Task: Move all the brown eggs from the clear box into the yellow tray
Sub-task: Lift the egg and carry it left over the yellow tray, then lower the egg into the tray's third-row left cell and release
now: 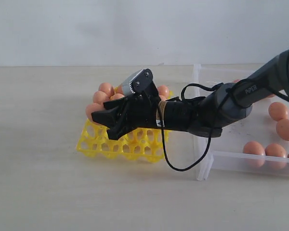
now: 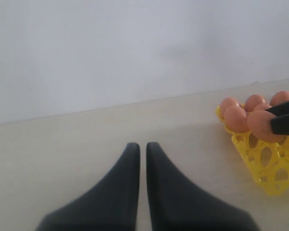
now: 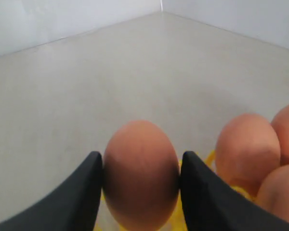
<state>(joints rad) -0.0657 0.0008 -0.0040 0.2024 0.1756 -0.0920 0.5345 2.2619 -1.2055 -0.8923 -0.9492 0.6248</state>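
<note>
My right gripper (image 1: 98, 115) reaches across from the right and hangs over the left end of the yellow tray (image 1: 120, 147). It is shut on a brown egg (image 3: 140, 180), which sits upright between the two black fingers (image 3: 202, 192). Several more brown eggs (image 1: 106, 90) fill cups along the tray's far side. The clear box (image 1: 204, 161) stands to the right with several brown eggs (image 1: 278, 111) in it. In the left wrist view my left gripper (image 2: 142, 147) is shut and holds nothing, well above bare table, with the tray (image 2: 274, 168) and the held egg (image 2: 261, 125) off to one side.
The right arm and its looping black cable (image 1: 176, 166) hang over the tray's right edge and the box's near-left corner. A pale wall (image 1: 86, 29) closes off the back of the table.
</note>
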